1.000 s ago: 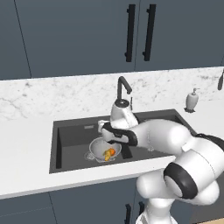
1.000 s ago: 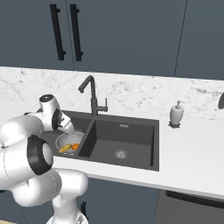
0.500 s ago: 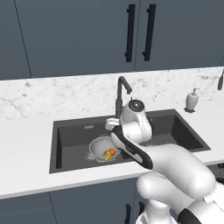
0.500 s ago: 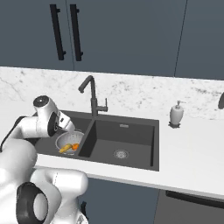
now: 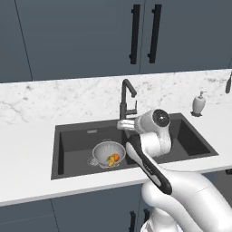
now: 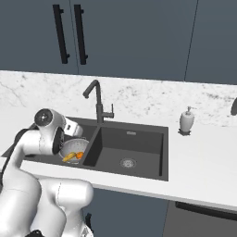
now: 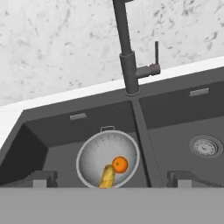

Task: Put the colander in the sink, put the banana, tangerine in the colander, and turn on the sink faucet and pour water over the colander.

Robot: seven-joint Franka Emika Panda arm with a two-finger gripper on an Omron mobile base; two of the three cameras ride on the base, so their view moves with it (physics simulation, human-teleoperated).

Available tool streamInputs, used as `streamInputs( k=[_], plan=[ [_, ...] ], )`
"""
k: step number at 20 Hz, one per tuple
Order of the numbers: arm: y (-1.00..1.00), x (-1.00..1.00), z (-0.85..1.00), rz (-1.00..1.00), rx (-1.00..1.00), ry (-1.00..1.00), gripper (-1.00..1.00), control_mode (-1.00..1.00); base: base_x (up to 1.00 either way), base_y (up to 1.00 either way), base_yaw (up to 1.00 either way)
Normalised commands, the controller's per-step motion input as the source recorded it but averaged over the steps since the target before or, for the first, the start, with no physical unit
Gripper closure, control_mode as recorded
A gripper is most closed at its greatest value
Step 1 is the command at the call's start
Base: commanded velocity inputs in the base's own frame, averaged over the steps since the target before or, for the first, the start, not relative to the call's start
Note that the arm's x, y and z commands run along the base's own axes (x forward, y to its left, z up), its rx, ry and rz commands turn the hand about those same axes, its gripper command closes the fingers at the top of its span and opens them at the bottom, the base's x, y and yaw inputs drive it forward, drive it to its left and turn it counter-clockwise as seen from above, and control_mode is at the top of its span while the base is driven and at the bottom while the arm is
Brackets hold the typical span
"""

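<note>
The pale grey colander (image 7: 108, 156) sits in the left basin of the dark sink (image 7: 83, 127), near the centre divider. Inside it lie the yellow banana (image 7: 107, 176) and the orange tangerine (image 7: 120, 164), touching each other. In the left base view the colander (image 5: 108, 154) is just left of my arm. The dark gooseneck faucet (image 7: 125, 48) stands behind the divider, its thin lever (image 7: 156, 52) upright on its right side; no water is running. My gripper (image 7: 113, 180) hangs open above the colander's near rim, fingertips wide apart, holding nothing. My hand (image 5: 125, 124) is well in front of the faucet.
The right basin has a round silver drain (image 7: 205, 146). A white soap dispenser (image 6: 186, 121) stands on the marble counter right of the sink. Dark cabinet doors with black handles (image 5: 134, 34) rise behind the counter. A dark object (image 6: 233, 106) shows at the far right edge.
My hand has risen from just over the colander and drawn back, while the elbow swung round. Colander, banana and tangerine have stayed put.
</note>
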Motion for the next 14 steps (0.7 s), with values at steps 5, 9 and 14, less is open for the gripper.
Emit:
streamInputs(
  k=[5, 9, 14],
  plan=[
    [-0.21, 0.00, 0.49, 0.07, 0.00, -0.29, -1.00, -1.00, 0.00, 0.00, 0.00],
    [-0.11, -0.03, 0.44, 0.04, 0.00, -0.43, -1.00, -1.00, 0.00, 0.00, 0.00],
    [-0.07, -0.11, 0.40, 0.01, 0.00, -0.43, -1.00, -1.00, 0.00, 0.00, 0.00]
  ],
)
